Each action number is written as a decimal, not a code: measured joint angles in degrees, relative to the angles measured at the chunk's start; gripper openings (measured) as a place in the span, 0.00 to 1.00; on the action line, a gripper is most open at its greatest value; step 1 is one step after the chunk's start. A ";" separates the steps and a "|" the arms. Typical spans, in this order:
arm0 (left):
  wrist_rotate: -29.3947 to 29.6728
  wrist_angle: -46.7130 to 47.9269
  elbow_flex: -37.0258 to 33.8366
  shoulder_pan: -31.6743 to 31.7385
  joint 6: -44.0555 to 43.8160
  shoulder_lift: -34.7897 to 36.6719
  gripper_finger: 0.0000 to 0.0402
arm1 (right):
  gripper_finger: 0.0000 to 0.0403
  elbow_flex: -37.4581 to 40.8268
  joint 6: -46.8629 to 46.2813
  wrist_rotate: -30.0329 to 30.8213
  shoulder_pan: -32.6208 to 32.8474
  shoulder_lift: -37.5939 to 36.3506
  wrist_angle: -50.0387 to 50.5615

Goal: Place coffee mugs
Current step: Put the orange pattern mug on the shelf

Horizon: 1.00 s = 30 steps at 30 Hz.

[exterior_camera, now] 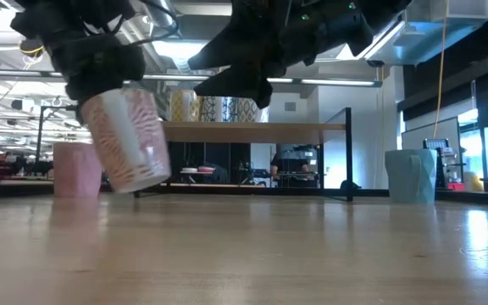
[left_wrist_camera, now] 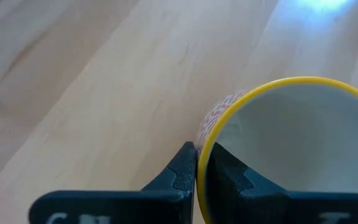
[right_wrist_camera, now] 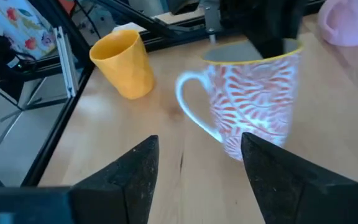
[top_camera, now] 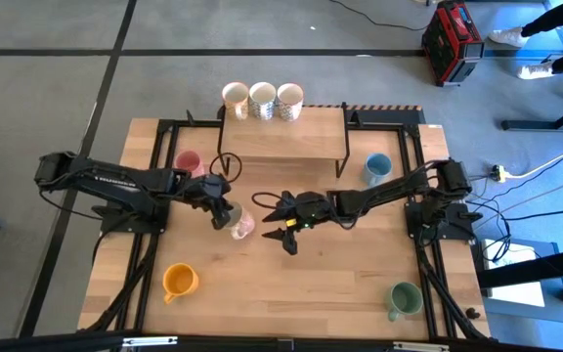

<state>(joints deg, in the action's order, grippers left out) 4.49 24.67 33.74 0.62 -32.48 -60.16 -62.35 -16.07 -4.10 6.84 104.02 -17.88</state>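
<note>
Pinching the rim of a red-and-white patterned mug (top_camera: 241, 224), the left gripper (top_camera: 225, 211) has one finger inside the yellow lip and one outside, near the middle of the desk (top_camera: 311, 293). The low view shows the mug tilted, its base looking just clear of the wood, though I cannot be sure. It looks like glazed ceramic: stiff, fairly heavy for its size, slick, and liable to chip if dropped. A hold on the wall alone lets it swing, so my judgement is that the firmest grip lies across the rim opposite the handle, or on the handle loop. Its long axis runs mouth to base, leaning off vertical with the mouth uppermost; the handle (right_wrist_camera: 191, 102) sticks out sideways toward the right gripper (top_camera: 283, 220), which hovers just beside it with fingers partly open. Three patterned mugs (top_camera: 262, 100) stand upright in a row on the raised shelf (top_camera: 286, 145) at the far edge. Pink mug (top_camera: 188, 162), blue mug (top_camera: 376, 168), orange mug (top_camera: 178, 282) and green mug (top_camera: 404, 298) sit upright nearer the desk's corners.
</note>
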 joint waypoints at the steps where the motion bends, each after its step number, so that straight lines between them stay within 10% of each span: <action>1: -0.29 -0.95 0.00 0.43 -0.02 0.00 0.05 | 0.54 0.00 0.05 0.35 -0.06 0.01 -0.03; 30: -3.46 -9.01 0.02 3.13 1.08 0.04 0.05 | 0.54 -0.01 0.04 4.41 0.14 0.47 -2.06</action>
<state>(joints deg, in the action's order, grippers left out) 1.02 15.67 33.76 3.75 -31.40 -60.12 -62.36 -16.03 0.31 6.98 104.49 -19.94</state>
